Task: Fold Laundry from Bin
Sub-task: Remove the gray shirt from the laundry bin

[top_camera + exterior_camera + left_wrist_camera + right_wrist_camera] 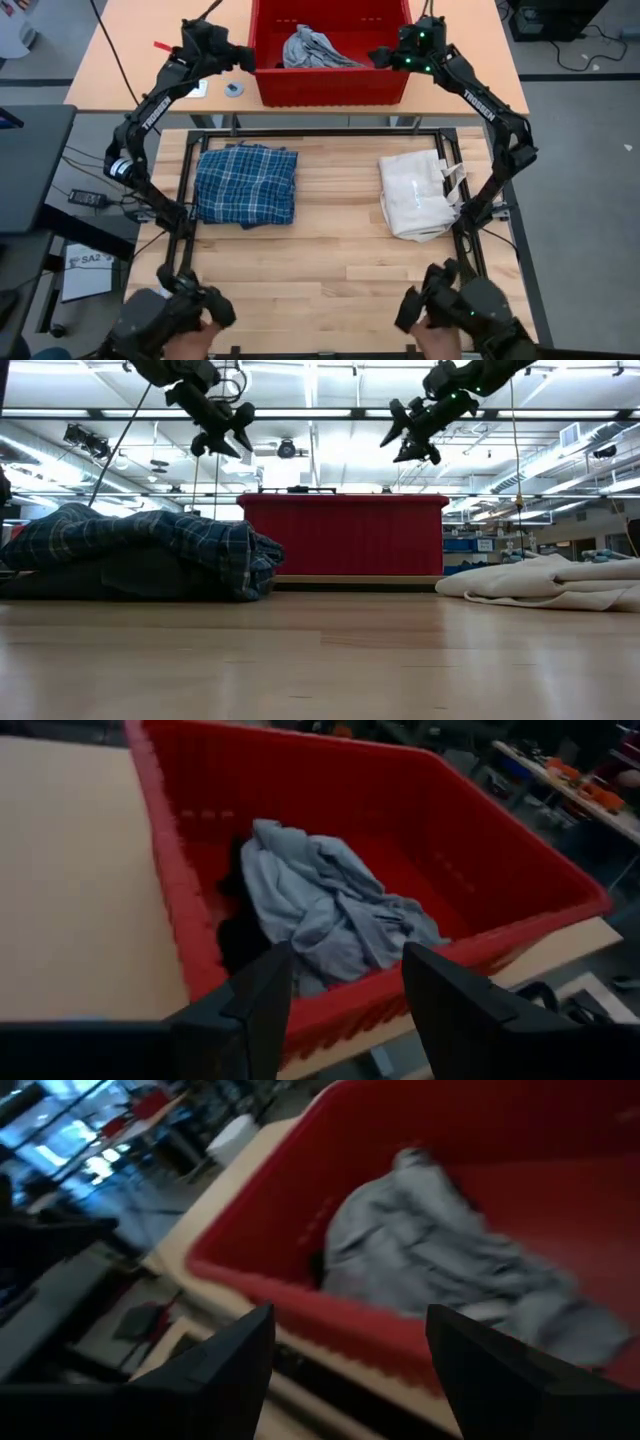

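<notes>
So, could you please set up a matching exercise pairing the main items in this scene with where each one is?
Things:
1. plaid shirt
2. light grey garment
3. white fabric bag
4. left pincer

Places:
A. inside the red bin
B. on the table's right side
C. in the air by the bin's left wall
D. on the table's left side

Pairs: 1-D, 2-A, 3-B, 4-C

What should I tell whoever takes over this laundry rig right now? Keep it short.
Left gripper: open, empty, raised at the left rim of the bright red rectangular plastic bin.
Right gripper: open, empty, raised at the bin's right rim.
In the bin: crumpled light grey garment with a black piece beside it.
Done: blue-and-white plaid shirt lies folded on the table's left.
Also there: white fabric bag on the right.
Left: take out and fold the grey and black pieces.
</notes>
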